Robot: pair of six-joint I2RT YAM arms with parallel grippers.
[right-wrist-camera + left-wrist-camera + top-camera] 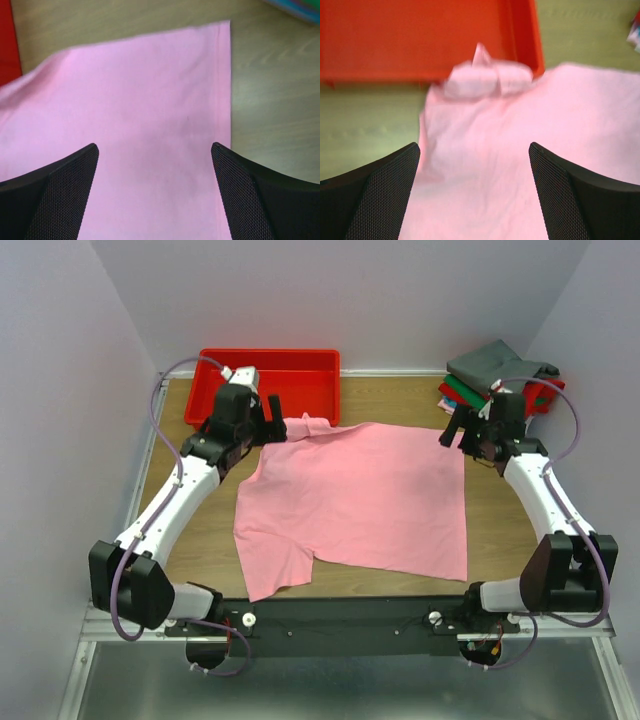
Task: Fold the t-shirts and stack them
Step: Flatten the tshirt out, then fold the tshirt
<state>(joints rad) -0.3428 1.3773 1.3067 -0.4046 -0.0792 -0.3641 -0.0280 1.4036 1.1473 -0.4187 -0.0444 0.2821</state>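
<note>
A light pink t-shirt [355,500] lies spread flat across the middle of the table, one sleeve pointing at the near left. My left gripper [274,421] hovers over its far-left corner, open, nothing between its fingers [385,190]; below it the cloth [520,120] bunches into a small lump [487,77] by the tray. My right gripper [457,430] stands open above the far-right corner [222,30] of the shirt [140,90], also empty. A stack of folded t-shirts [495,380], grey on top with green and red beneath, sits at the far right.
A red plastic tray [268,380] stands at the back left, its rim [525,35] touching the shirt's bunched corner. Bare wooden table [270,90] shows to the right of the shirt's hem. White walls close in the table on three sides.
</note>
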